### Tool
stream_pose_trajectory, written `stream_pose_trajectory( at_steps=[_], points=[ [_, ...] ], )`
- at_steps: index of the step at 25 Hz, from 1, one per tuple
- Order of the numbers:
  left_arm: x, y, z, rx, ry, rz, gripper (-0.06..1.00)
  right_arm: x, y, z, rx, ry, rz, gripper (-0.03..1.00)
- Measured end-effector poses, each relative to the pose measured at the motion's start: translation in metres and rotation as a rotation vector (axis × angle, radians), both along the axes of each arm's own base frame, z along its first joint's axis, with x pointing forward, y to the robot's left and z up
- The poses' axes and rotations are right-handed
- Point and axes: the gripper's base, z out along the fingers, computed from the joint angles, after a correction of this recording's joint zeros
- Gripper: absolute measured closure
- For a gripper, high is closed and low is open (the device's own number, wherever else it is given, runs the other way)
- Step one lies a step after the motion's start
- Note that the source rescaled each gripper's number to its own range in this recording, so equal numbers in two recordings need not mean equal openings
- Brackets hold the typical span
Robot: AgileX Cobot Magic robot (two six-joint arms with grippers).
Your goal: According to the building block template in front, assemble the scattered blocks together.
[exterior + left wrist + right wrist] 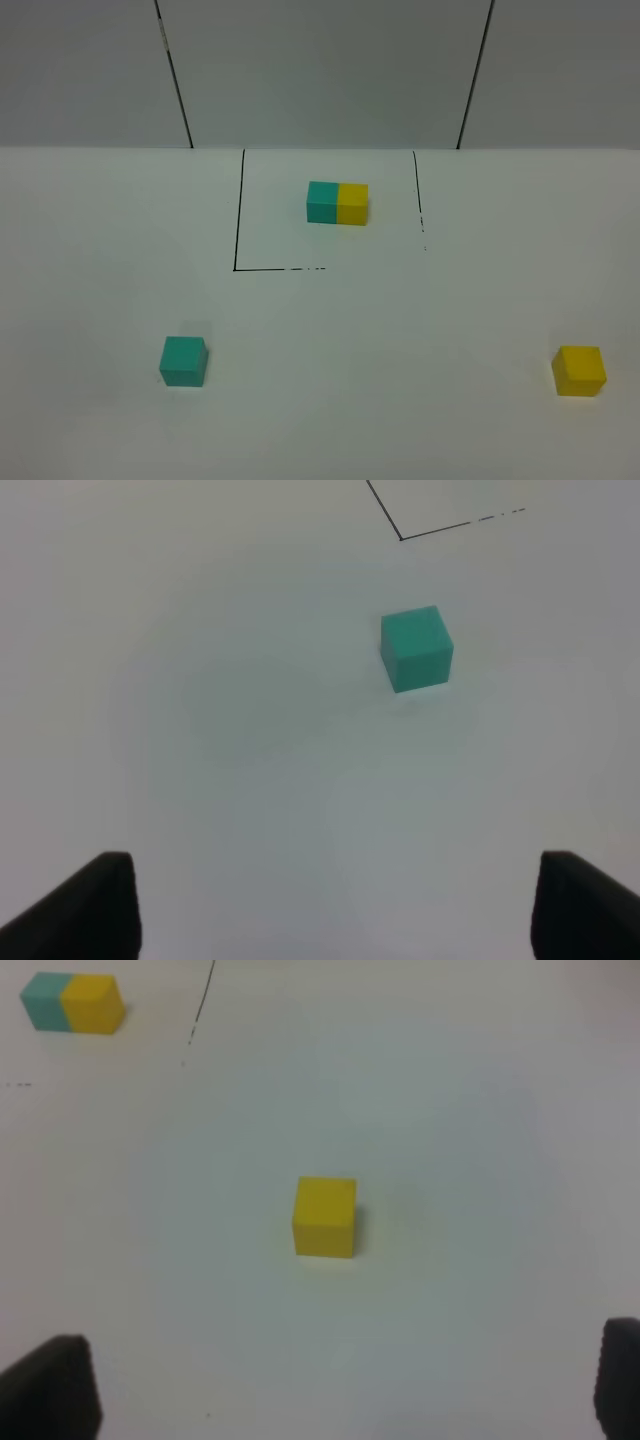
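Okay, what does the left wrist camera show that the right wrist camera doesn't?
Only the left wrist view: the loose teal block, lying ahead of the left gripper.

Only the right wrist view: the loose yellow block, ahead of the right gripper, and farther off the template pair, teal and yellow touching side by side.

Both share: the white table, a stretch of the black outline, and a gripper whose dark fingertips are spread wide with nothing between them.
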Motion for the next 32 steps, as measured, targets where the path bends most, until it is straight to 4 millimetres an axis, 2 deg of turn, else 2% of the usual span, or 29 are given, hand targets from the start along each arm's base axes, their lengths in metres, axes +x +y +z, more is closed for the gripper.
stream_pose_trajectory(
  at_steps=[27,29,32],
  points=[
    [0.000,0.000,0.000,-0.001,0.000,0.001,0.20,0.000,0.000,0.000,0.000,0.000,0.000,-0.03],
    [0.001,0.001,0.001,-0.024,0.004,0.024,0.20,0.000,0.000,0.000,0.000,0.000,0.000,-0.03],
    [0.010,0.004,0.013,-0.107,0.006,0.127,0.20,0.000,0.000,0.000,0.000,0.000,0.000,-0.03]
  ],
)
